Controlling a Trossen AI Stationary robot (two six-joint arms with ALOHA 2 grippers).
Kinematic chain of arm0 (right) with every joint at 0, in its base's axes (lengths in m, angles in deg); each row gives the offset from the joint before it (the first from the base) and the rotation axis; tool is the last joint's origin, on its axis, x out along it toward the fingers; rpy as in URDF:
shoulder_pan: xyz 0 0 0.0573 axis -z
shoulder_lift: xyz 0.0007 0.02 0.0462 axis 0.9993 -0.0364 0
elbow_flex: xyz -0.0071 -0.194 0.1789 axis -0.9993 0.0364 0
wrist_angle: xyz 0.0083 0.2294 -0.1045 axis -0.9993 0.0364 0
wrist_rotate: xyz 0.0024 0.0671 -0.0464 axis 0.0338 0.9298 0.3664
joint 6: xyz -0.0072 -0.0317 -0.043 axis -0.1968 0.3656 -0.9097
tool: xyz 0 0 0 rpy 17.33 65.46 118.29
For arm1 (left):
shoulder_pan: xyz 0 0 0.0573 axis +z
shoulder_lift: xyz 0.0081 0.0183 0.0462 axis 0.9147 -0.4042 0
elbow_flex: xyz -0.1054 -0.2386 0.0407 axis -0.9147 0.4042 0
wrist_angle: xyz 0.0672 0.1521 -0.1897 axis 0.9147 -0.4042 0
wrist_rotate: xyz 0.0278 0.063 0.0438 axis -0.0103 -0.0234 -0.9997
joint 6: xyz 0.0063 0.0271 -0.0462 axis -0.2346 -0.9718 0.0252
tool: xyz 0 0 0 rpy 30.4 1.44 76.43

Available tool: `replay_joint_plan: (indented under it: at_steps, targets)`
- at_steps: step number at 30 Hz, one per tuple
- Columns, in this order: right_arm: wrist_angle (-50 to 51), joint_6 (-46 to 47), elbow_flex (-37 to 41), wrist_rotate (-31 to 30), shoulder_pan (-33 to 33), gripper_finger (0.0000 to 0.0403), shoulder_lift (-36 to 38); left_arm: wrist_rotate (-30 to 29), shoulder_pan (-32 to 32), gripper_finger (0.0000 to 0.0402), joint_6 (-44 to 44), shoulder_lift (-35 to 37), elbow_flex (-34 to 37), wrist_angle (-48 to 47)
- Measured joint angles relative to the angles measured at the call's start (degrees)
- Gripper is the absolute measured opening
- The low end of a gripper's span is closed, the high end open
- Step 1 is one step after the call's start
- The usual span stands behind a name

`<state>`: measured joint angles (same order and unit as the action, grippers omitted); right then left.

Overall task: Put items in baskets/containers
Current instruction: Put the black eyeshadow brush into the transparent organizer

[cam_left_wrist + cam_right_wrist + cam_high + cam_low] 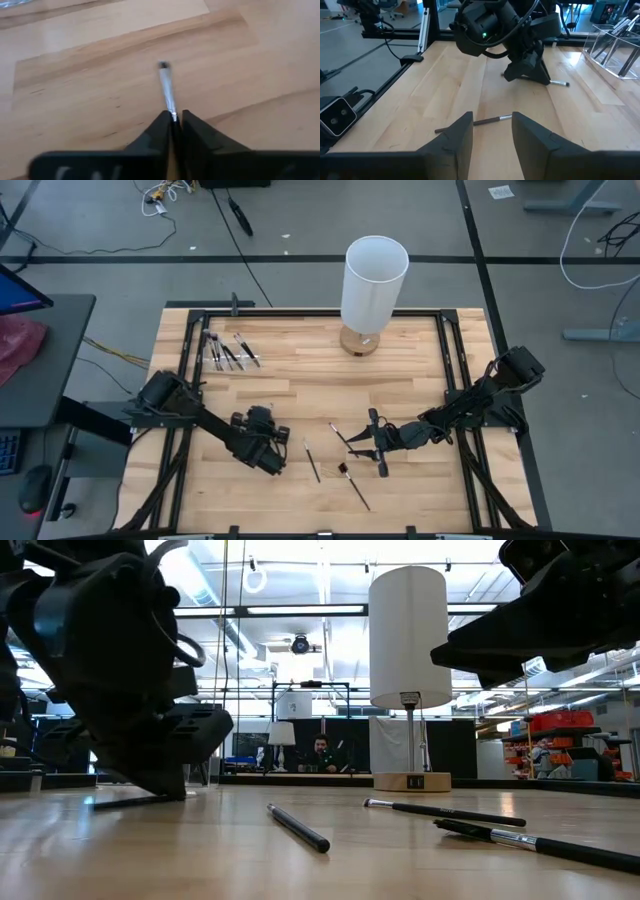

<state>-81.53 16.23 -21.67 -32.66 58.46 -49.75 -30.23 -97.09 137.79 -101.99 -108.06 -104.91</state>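
Note:
Several thin dark brushes lie flat on the wooden table: one [312, 462] near the middle, one [356, 488] near the front, and one [490, 120] just beyond my right gripper's tips. My left gripper [173, 117] is down at the table left of centre [272, 460], closing round another brush [166, 90]. My right gripper [492, 131] hovers open right of centre [358, 445], touching nothing. The clear container [228, 350] stands at the far left with several brushes in it. My left gripper has the brush's shaft [172, 114] between its two fingertips, not yet gripped. The silver ferrule and tip [163, 66] stick out beyond them. The fingers slant down from above and lie along the brush. The free end [560, 83] lies low at the tabletop; whether it touches the table, I cannot tell.
A tall white cylinder [375, 280] on a wooden base stands at the far middle of the table. A black frame [300, 310] runs round the table's edges. Bare wood lies between the container and my left gripper.

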Motion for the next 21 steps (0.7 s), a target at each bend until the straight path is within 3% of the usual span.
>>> replay_joint_plan:
  at_steps: [4, 9, 14, 21]
  targets:
    - [0.02, 0.04, 0.0, 0.0, 0.0, 0.0136, 0.0, -0.66, -1.19, 0.0012, -1.82, 0.01, 0.21, 2.42]
    - [0.02, 0.09, 0.0, 0.0, 0.0, 0.0136, 0.0, -1.13, -3.55, 0.0023, -1.84, 0.0, 0.52, 5.06]
    - [0.02, 0.26, 0.0, 0.0, 0.0, 0.0136, 0.0, -5.55, -5.76, 0.0023, 2.81, -0.09, 2.35, 8.22]
    - [0.04, 1.19, 0.0, 0.0, 0.0, 0.0136, 0.0, -6.79, -6.0, 0.0086, 4.22, -0.13, 2.43, 8.94]
